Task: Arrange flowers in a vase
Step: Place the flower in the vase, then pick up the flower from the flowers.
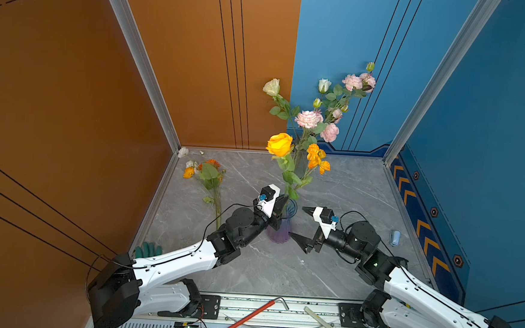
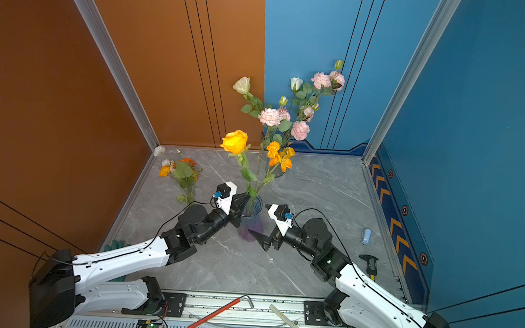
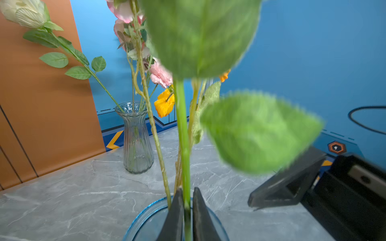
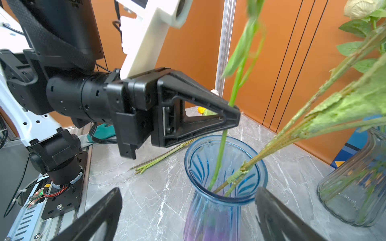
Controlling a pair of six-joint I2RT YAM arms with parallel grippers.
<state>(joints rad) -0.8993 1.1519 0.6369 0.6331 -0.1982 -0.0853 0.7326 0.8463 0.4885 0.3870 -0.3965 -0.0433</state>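
Left gripper (image 3: 187, 192), on our forward-stretched arm, reaches level over the mouth of the blue vase (image 4: 211, 212), jaws barely parted around the yellow rose stem (image 4: 221, 146) standing inside; we see a sliver of gap. Right gripper (image 1: 296, 221) hovers high beside the vase, gaping, empty.

Grey marble-patterned tabletop (image 1: 347, 191); orange panels (image 1: 56, 96) and blue panels (image 1: 493, 91) behind; aluminium corner posts (image 1: 138, 54)

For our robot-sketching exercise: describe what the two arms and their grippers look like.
The left arm and right arm have white shells, black joints and thin black cables. The left gripper and right gripper each have two black, triangular, open-framed fingers, backed by a white camera mount with a blue plug.
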